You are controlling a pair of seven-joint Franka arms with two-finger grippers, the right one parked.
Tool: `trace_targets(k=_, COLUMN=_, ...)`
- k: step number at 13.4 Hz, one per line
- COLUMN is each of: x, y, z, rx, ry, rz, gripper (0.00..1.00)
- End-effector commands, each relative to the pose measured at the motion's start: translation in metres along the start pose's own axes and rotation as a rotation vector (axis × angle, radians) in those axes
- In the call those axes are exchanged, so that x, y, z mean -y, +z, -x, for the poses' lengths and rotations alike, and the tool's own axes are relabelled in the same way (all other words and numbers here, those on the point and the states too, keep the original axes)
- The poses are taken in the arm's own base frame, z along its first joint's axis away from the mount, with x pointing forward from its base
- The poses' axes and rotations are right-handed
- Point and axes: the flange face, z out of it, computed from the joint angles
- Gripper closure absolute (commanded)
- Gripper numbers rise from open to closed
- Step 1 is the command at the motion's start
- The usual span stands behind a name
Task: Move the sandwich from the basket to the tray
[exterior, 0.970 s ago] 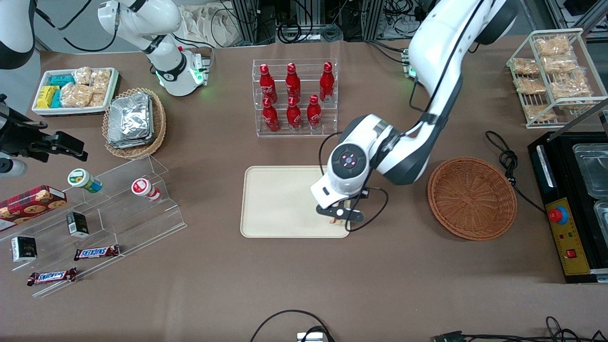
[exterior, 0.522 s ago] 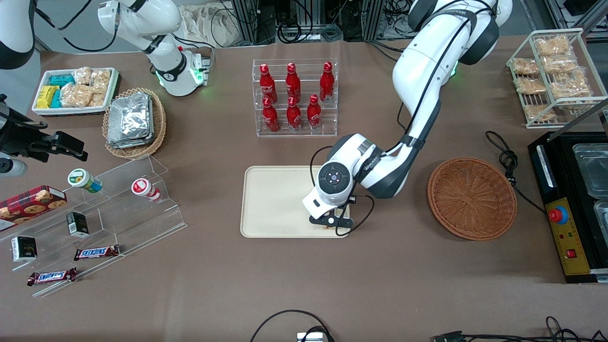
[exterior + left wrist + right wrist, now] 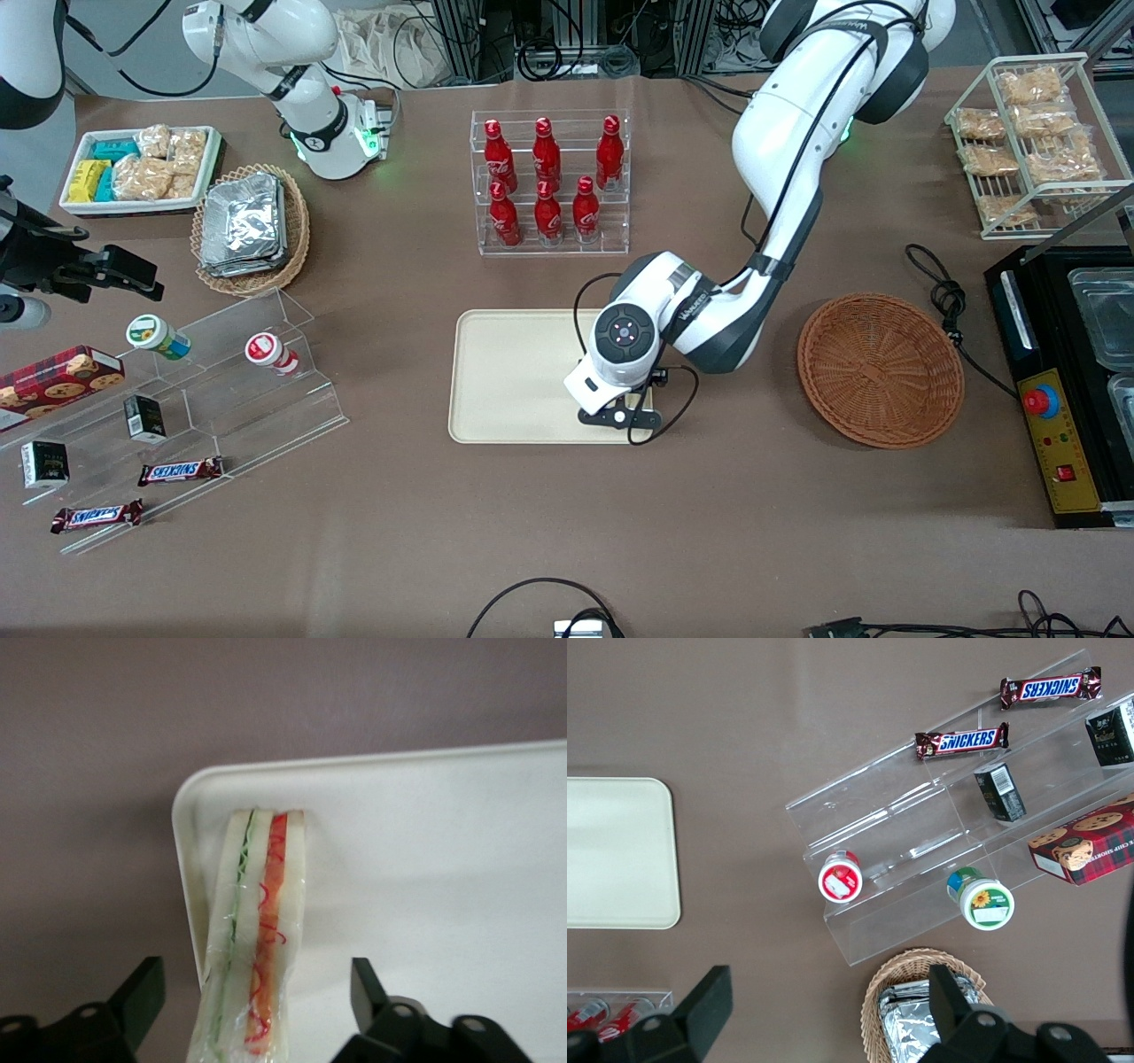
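The sandwich point(image 3: 257, 930), a plastic-wrapped white wedge with green and orange-red filling lines, stands on edge at a rounded corner of the cream tray point(image 3: 425, 842), close along its rim. My left gripper point(image 3: 255, 992) is open, with one black finger point(image 3: 142, 992) on each side of the sandwich and a gap to it on both sides. From the front, the gripper point(image 3: 617, 416) hangs low over the tray point(image 3: 514, 381) at the corner nearest the camera, on the basket's side, and hides the sandwich. The reddish-brown basket point(image 3: 880, 369) holds nothing I can see.
A clear rack of red bottles point(image 3: 549, 182) stands farther from the camera than the tray. Acrylic steps with snacks point(image 3: 177, 399) lie toward the parked arm's end. A black cable point(image 3: 948, 301) and a black machine point(image 3: 1063, 381) are beside the basket.
The left arm came down and shifted slightly toward the parked arm's end, bringing the gripper low over the tray's corner. Over the last half second it barely moved.
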Motion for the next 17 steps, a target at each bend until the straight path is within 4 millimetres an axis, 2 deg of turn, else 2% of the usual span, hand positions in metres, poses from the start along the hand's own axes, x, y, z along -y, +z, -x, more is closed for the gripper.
trace_targets(k=1, x=0.057, y=-0.084, z=-0.013, rx=-0.042, ry=-0.093, rz=0.005, gripper=0.0)
trace_targets(k=2, x=0.086, y=-0.106, z=-0.012, rx=-0.026, ry=-0.14, rz=0.011, gripper=0.0)
trace_targets(k=3, x=0.109, y=-0.135, z=-0.001, rx=-0.029, ry=-0.18, rz=0.04, gripper=0.0)
trace_targets(k=4, x=0.143, y=-0.15, z=0.01, rx=-0.033, ry=-0.221, rz=0.042, gripper=0.0)
trace_targets(k=5, x=0.186, y=-0.159, z=0.019, rx=-0.047, ry=-0.269, rz=0.038, gripper=0.0)
trace_targets(k=7, x=0.226, y=-0.171, z=0.039, rx=-0.104, ry=-0.295, rz=0.038, gripper=0.0)
trace_targets(k=8, x=0.267, y=-0.175, z=0.04, rx=-0.108, ry=-0.295, rz=0.03, gripper=0.0)
trace_targets(k=10, x=0.319, y=-0.194, z=0.06, rx=-0.085, ry=-0.175, rz=0.021, gripper=0.0)
trace_targets(k=12, x=0.374, y=-0.198, z=0.064, rx=-0.039, ry=-0.159, rz=0.05, gripper=0.0)
trace_targets(k=14, x=0.386, y=-0.217, z=0.072, rx=-0.03, ry=-0.048, rz=0.062, gripper=0.0)
trace_targets(k=15, x=0.406, y=-0.224, z=0.071, rx=-0.043, ry=-0.048, rz=0.071, gripper=0.0)
trace_targets(k=17, x=0.426, y=-0.235, z=0.066, rx=-0.059, ry=-0.001, rz=0.068, gripper=0.0)
